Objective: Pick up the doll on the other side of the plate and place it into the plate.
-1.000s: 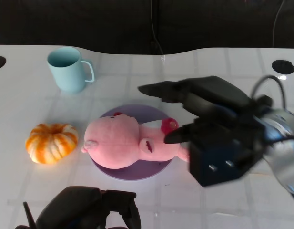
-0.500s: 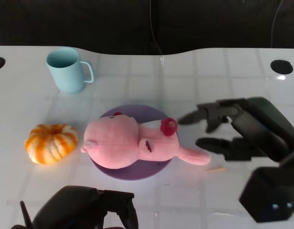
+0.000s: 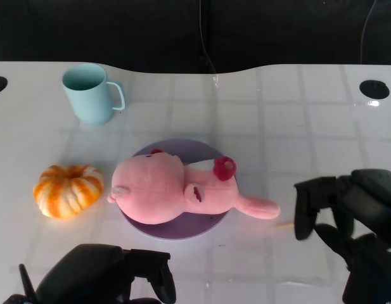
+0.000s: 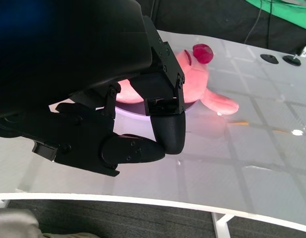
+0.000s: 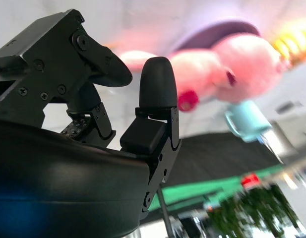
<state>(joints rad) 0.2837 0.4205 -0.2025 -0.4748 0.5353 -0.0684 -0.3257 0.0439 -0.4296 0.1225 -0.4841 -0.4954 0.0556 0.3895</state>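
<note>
Soft pink plush doll (image 3: pixel 176 190) lies on round purple plate (image 3: pixel 201 223), one limb overhanging the rim; my right hand (image 3: pixel 347 218) empty, fingers nearly closed, beside it; left hand (image 3: pixel 106 278) curled closed on nothing

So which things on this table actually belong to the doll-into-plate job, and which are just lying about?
Belongs to the job:
- pink doll, lying across the plate
- purple plate
- right hand, empty, off to the doll's side

Just lying about:
- orange pumpkin
- light blue mug
- left hand, holding nothing, at the near table edge
</note>
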